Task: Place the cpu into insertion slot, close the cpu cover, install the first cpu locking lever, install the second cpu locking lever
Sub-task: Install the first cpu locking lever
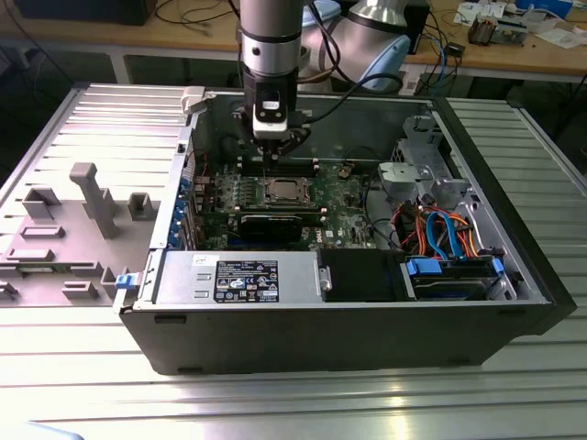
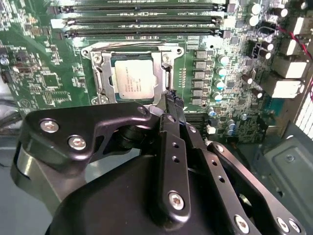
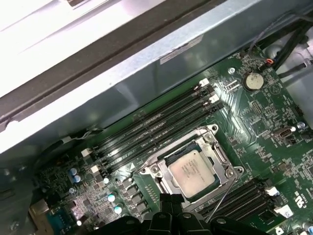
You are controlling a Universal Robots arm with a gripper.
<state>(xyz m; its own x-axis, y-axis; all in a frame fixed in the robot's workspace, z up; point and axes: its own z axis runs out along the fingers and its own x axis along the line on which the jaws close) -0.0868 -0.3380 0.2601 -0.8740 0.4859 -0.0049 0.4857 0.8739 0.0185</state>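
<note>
I hover my tool (image 2: 171, 98), fingers pinched together on nothing I can see, just beside the insertion slot (image 2: 132, 49); the cpu (image 2: 134, 81) sits inside it, framed by the lowered cpu cover (image 2: 160, 68)

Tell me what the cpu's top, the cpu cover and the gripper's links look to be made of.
The cpu: top looks like metal, pale silver with a soft matte sheen. The cpu cover: probably stamped sheet steel, thin and bright, glinting at edges. The gripper: matte black links, likely anodised metal, though plastic is possible; silvery screw heads hold them.
</note>
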